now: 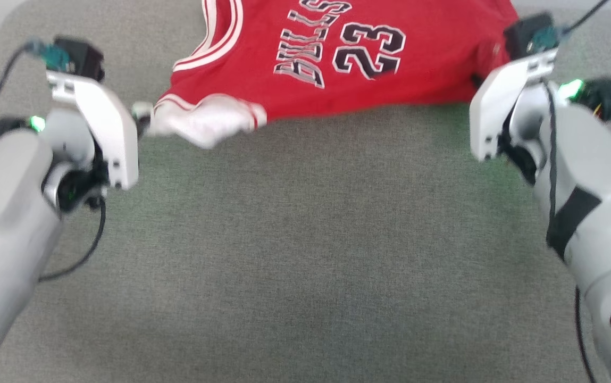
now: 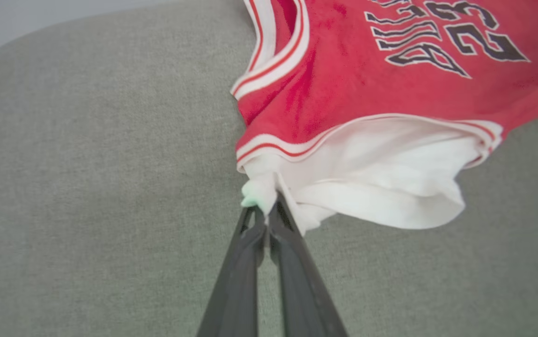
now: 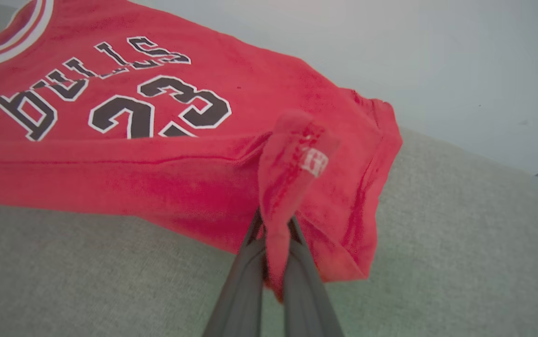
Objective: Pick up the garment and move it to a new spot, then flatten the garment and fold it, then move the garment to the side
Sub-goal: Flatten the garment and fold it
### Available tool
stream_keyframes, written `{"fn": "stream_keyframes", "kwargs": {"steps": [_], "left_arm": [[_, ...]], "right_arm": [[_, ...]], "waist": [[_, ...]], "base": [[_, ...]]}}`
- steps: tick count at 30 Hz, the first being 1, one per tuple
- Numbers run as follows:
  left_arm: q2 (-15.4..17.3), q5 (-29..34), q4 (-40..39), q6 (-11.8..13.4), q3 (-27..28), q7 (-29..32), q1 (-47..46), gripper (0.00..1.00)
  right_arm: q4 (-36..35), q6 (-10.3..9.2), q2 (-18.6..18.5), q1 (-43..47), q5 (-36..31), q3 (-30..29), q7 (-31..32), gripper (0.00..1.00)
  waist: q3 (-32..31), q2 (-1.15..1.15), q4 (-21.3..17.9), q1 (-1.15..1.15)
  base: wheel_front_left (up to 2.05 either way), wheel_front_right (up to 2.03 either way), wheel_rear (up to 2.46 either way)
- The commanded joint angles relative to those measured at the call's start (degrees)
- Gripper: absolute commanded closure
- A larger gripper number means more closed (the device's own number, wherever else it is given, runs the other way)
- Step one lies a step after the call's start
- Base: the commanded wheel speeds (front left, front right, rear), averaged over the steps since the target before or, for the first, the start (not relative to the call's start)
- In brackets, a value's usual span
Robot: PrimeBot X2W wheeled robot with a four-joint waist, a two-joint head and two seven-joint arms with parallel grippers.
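Slender left tool [image 2: 267, 211] pinches crumpled garment [image 2: 343, 93].

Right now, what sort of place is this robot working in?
Probably an indoor cloth-folding test area: a wide grey fabric-covered surface, a plain pale wall behind it, and one red jersey pinched by the left end effector and right end effector.

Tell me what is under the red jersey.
Grey fabric surface shows beneath the garment's near edge, where the left fingers pinch the white sleeve end and the right fingers pinch a red corner. Anything under its spread body is covered.
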Motion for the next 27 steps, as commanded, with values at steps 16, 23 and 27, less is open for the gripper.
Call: {"fn": "stream_keyframes", "kwargs": {"steps": [16,23,27], "left_arm": [[20.1,-9.0,-46.4,23.7,0.6,9.1,31.2,1.0],[24.0,-11.5,-55.3,29.3,-0.1,9.7,38.5,1.0],[25.8,-12.5,-59.3,31.5,-0.7,10.3,41.8,1.0]], "right_arm": [[-44.7,-0.05,-19.5,35.3,20.6,8.7,21.1,1.0],[-58.6,-0.04,-21.3,48.8,21.5,3.5,29.7,1.0],[-66.5,-0.04,-21.3,56.2,20.9,-0.2,34.4,1.0]], "waist": [[-2.8,0.0,-1.1,0.0],[-3.1,0.0,-1.8,0.0],[-3.2,0.0,-2.2,0.0]], "base": [[0.0,0.0,0.0],[0.0,0.0,0.0],[0.0,0.0,0.0]]}}
